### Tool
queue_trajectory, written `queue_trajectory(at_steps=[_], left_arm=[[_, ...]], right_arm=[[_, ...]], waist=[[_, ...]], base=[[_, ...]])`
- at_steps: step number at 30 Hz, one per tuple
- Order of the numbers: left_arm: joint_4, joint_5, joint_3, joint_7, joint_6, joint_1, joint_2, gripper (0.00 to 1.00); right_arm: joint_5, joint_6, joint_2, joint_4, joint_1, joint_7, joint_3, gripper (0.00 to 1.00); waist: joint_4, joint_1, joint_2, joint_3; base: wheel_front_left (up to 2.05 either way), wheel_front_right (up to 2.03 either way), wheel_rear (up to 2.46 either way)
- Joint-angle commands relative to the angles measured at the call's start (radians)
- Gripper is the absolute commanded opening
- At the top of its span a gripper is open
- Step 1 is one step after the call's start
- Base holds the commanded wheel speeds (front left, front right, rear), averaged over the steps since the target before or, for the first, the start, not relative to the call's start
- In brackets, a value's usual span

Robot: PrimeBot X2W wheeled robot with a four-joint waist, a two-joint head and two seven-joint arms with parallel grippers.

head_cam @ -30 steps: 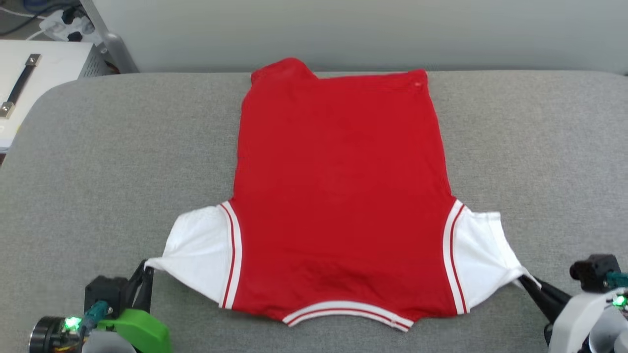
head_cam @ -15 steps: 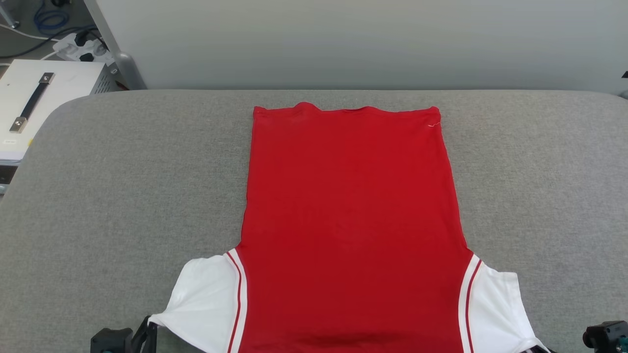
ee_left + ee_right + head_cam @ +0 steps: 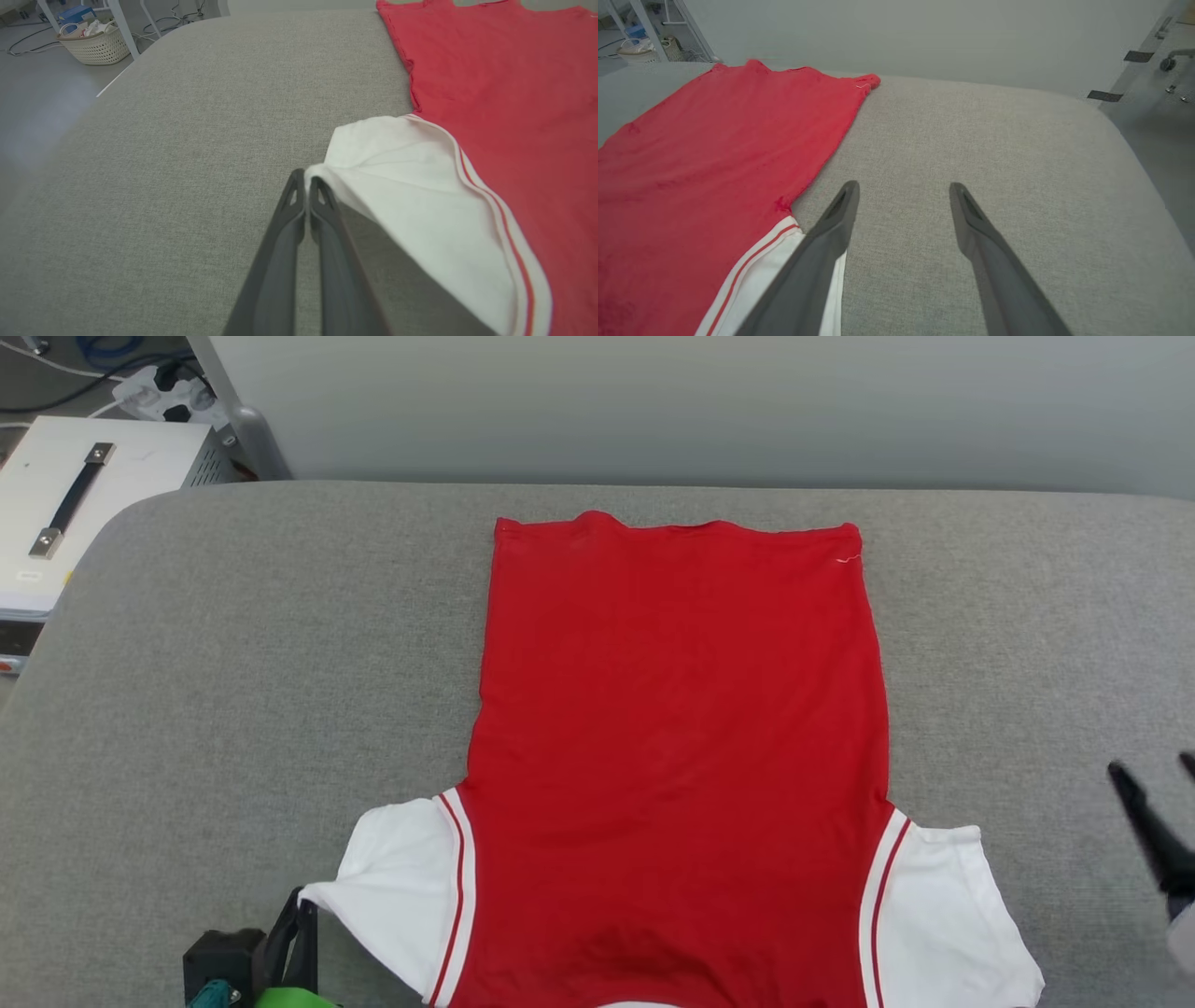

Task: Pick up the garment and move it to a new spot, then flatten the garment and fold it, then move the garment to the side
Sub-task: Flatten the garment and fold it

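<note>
The garment (image 3: pixel 681 747), a red shirt with white short sleeves and red-white striped trim, lies spread flat on the grey padded table (image 3: pixel 233 691), plain side up, hem at the far end. My left gripper (image 3: pixel 301 898) is shut on the tip of its white left sleeve (image 3: pixel 397 186), as the left wrist view shows at the gripper (image 3: pixel 306 179). Off to the right, my right gripper (image 3: pixel 1150 773) hovers above the table with its fingers wide apart and nothing between them; in the right wrist view this gripper (image 3: pixel 903 186) stands just right of the garment (image 3: pixel 714 154).
A white box with a black handle (image 3: pixel 75 495) stands beyond the table's far left corner, with cables and a power strip (image 3: pixel 159 392) behind it. A grey wall runs along the far edge. A woven basket (image 3: pixel 96 44) sits on the floor.
My right gripper has let go of the right sleeve, opened and lifted away to the right; the sleeve now lies slack. The head camera tilted, shifting the whole picture. The left grip is unchanged.
</note>
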Motion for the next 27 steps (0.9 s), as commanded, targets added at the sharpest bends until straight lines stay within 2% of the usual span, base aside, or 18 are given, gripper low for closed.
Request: queue_trajectory(at_steps=[1,3,7,12,20,24,27], left_arm=[[-0.012,0.017,0.007,-0.006,0.005,-0.016,-0.009,0.0],[-0.027,0.034,0.015,-0.006,0.003,-0.026,-0.018,0.0],[-0.048,0.075,0.03,-0.006,-0.014,-0.066,-0.047,0.0],[-0.061,0.136,0.056,-0.006,-0.036,-0.127,-0.114,0.0],[-0.069,0.232,0.114,-0.006,-0.113,-0.198,-0.248,0.0],[-0.071,0.278,0.153,-0.006,-0.162,-0.225,-0.318,0.0],[-0.066,0.314,0.184,-0.006,-0.203,-0.242,-0.366,0.0]], right_arm=[[-0.028,-0.001,0.008,-0.051,-0.042,0.019,-0.052,1.0],[-0.053,-0.001,0.018,-0.112,-0.095,0.054,-0.118,1.0],[-0.062,-0.001,0.032,-0.191,-0.243,0.157,-0.183,1.0],[-0.078,-0.001,0.027,-0.201,-0.448,0.298,-0.174,1.0],[-0.06,-0.001,-0.045,-0.031,-0.83,0.567,-0.035,1.0],[-0.034,-0.001,-0.058,0.091,-0.989,0.683,0.052,1.0],[-0.003,-0.001,-0.061,0.182,-1.075,0.81,0.116,1.0]], waist=[[0.016,0.0001,-0.0001,0.024],[0.027,0.0001,-0.0001,0.047],[0.067,0.0001,-0.0001,0.112],[0.133,0.0001,-0.0001,0.203],[0.227,0.0001,-0.0001,0.365],[0.265,0.0001,-0.0001,0.438],[0.287,0.0001,-0.0001,0.477]], base=[[0.0,0.0,0.0],[0.0,0.0,0.0],[0.0,0.0,0.0],[0.0,0.0,0.0],[0.0,0.0,0.0],[0.0,0.0,0.0],[0.0,0.0,0.0]])
